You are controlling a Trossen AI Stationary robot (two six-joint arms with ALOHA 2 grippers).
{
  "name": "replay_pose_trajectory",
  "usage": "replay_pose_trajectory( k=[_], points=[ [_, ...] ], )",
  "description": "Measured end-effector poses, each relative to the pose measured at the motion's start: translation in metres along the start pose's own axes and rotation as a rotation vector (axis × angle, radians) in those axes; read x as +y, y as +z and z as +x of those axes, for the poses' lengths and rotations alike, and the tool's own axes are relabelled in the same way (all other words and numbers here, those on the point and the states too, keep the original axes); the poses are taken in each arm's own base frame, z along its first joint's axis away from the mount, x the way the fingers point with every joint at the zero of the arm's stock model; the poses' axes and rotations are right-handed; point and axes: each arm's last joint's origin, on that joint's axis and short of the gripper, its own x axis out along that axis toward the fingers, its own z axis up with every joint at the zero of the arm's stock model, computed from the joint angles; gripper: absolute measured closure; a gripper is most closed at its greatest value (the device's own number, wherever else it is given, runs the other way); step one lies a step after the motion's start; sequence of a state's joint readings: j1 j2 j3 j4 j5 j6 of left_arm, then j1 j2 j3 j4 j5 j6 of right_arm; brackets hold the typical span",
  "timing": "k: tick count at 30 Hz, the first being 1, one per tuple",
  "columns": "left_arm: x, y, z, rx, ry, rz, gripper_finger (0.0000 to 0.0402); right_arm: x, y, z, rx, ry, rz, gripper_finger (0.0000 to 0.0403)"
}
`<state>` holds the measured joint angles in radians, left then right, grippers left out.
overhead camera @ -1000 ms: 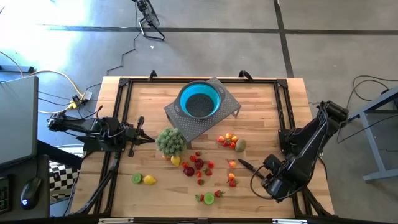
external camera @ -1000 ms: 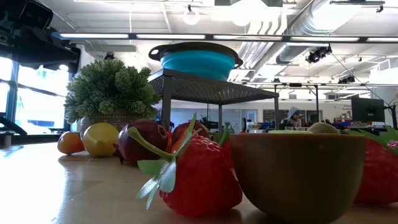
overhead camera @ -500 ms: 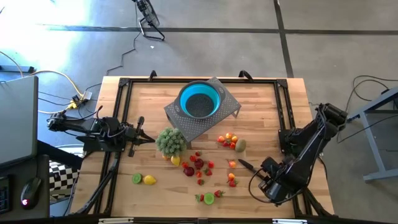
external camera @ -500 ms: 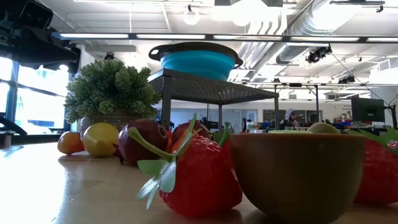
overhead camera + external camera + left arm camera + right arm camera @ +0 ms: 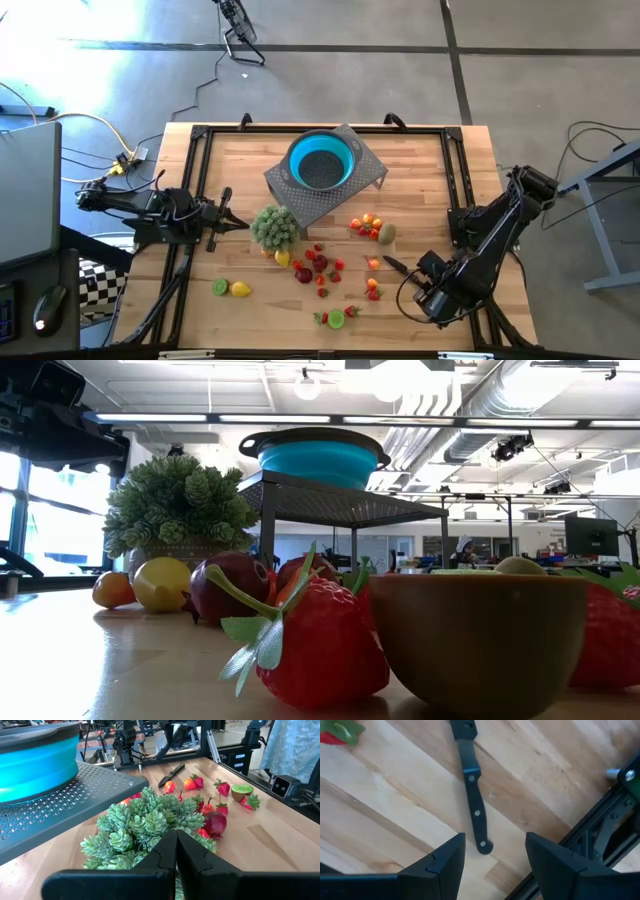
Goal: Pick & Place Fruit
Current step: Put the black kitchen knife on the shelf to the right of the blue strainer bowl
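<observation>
Fruit point(image 5: 322, 268) scattered across the middle and near part of the wooden table point(image 5: 430, 180): red, orange, yellow and green pieces, none yet in the blue bowl point(image 5: 321, 160) on the perforated metal stand point(image 5: 352, 190) behind them. A lemon and lime slice point(image 5: 232, 288) off to the left, apart from the rest. Small potted plant point(image 5: 275, 227) just beside the main cluster.

Compared with a second ago, fruit unmoved; only the right arm shifted, sliding slightly toward the near edge and a touch inward. Probably a repositioning above the table rather than a pick, so the task looks barely begun.

Right gripper point(image 5: 425, 300) hovering near the front right corner, fingers point(image 5: 445, 865) spread apart, holding nothing. Directly below, between those fingers in the right wrist view, a black-handled knife point(image 5: 472, 795) lying flat on the wood; contact with it unlikely, though height is hard to judge.

Left gripper point(image 5: 176, 851) parked at the left edge, fingers pressed together, empty, pointing at the plant.
</observation>
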<state>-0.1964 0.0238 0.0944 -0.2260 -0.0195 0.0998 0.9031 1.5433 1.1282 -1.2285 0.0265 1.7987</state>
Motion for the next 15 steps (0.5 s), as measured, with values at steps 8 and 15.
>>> replay_pose_trajectory(
  k=[8, 15],
  points=[
    [0.0, 0.0, 0.0, 0.0, 0.0, 0.0, 0.0401, 0.005, -0.006, 0.003, 0.01, 0.023, -0.007, 0.0202],
    [0.0, 0.0, 0.0, 0.0, 0.0, 0.0, 0.0401, 0.013, -0.01, 0.019, 0.045, -0.05, -0.034, 0.0202]
  ],
)
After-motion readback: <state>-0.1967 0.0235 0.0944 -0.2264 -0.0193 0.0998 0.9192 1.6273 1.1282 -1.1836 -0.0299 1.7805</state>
